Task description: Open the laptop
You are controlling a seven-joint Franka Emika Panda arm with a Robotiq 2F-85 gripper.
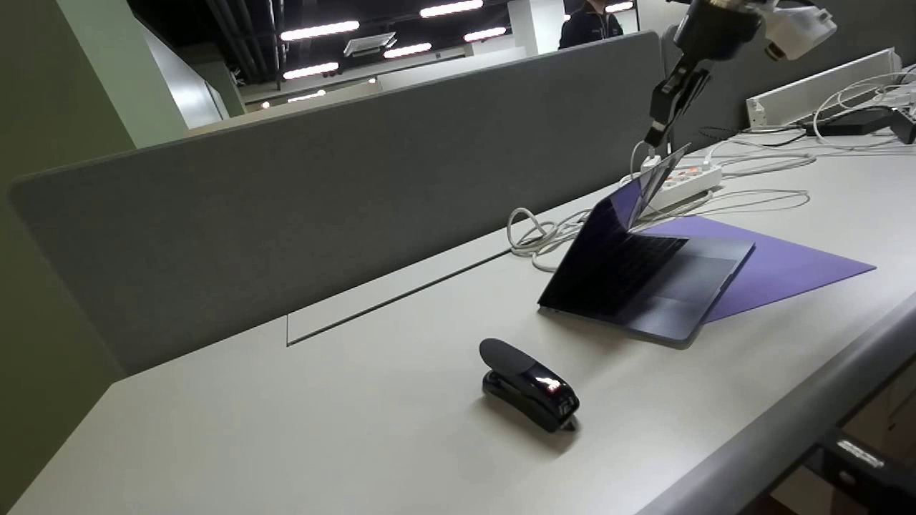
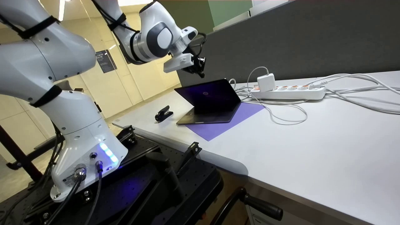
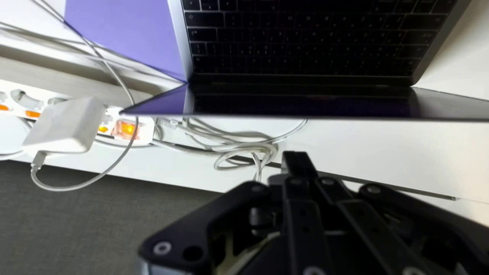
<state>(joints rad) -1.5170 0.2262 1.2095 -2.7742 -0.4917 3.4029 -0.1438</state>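
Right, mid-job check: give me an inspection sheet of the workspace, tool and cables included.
Surface: white desk; purple sheet lying on it.
Laptop: lid raised, keyboard visible; partly over the sheet.
Clutter: black stapler-like object, apart from the laptop; white power strip carrying a white adapter.
Tool: shut; nothing seen in its grip; near the lid's top edge, not touching.
Cables: white coil behind the lid; thin white cable from the adapter, its end unclear.
Surroundings: grey partition behind the desk; person partly visible beyond it in an exterior view.

White arm (image 2: 67, 59) — black-strapped, blue-lit; black fingers (image 3: 303, 168)
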